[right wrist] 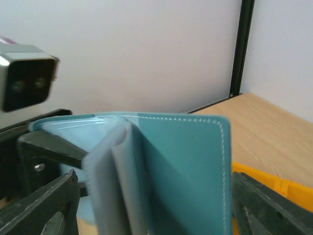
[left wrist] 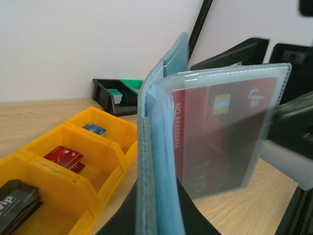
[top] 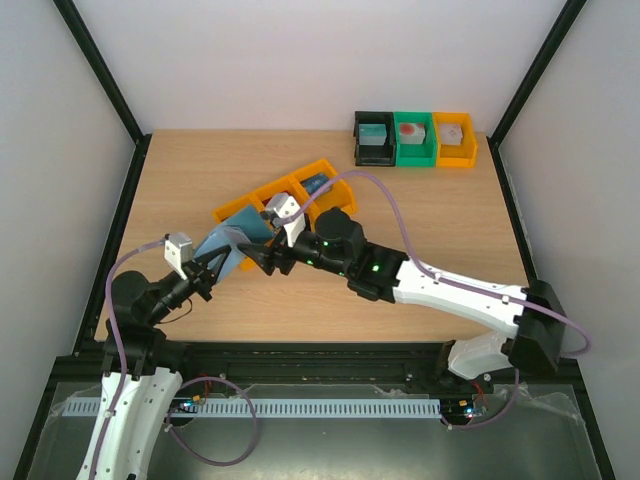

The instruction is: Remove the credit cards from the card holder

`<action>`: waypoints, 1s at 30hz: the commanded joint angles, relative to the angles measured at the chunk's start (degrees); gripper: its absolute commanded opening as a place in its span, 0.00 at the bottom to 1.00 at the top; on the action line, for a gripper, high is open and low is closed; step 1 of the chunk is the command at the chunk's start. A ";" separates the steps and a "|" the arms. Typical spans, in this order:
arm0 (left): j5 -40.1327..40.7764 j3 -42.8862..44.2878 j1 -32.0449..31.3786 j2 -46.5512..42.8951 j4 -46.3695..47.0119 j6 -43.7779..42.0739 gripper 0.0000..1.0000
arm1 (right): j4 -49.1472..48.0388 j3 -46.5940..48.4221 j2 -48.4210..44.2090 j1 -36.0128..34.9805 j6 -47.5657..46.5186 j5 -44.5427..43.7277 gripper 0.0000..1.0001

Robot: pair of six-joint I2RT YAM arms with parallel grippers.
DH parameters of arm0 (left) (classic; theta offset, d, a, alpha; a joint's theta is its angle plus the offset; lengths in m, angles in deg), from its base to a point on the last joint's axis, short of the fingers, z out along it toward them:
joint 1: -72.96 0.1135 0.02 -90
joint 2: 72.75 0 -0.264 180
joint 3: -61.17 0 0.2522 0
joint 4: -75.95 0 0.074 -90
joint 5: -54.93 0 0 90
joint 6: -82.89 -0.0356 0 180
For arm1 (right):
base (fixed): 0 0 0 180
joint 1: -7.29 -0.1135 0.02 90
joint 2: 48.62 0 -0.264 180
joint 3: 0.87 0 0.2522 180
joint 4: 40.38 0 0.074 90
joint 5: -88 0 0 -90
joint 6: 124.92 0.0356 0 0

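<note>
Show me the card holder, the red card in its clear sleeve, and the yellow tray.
card holder (right wrist: 186, 166), right wrist view, on its teal outer cover.
red card (left wrist: 220, 137), left wrist view, on its printed face.
yellow tray (left wrist: 117, 133), left wrist view, on the far compartment's wall.

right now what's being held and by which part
The left jaws clamp the teal card holder by its bottom edge; the right jaws sit either side of it, grip unclear.

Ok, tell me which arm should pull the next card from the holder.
Right. The left pincer is busy clamping the card holder upright. The right pincer stands open at the free edge of the clear sleeve that shows the red card.
</note>
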State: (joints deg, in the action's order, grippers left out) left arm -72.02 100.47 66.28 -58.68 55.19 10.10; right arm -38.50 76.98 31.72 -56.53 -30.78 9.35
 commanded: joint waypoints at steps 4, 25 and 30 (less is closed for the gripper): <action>-0.75 0.06 0.17 -0.12 1.79 -0.02 0.02 | 9.10 -1.36 -8.15 0.00 -6.62 13.14 0.82; -0.83 -0.32 0.26 -0.31 2.93 0.62 0.02 | -2.23 -1.02 -2.93 0.01 -0.68 24.87 0.61; -0.93 -0.10 0.26 -0.35 2.92 0.76 0.02 | -2.71 -0.25 -1.31 0.05 -0.68 22.44 0.61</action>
State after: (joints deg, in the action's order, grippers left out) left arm -72.15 100.47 66.28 -58.68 55.52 10.28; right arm -39.16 74.34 29.77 -56.48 -31.88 33.99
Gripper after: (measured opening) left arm 0.060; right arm 0.611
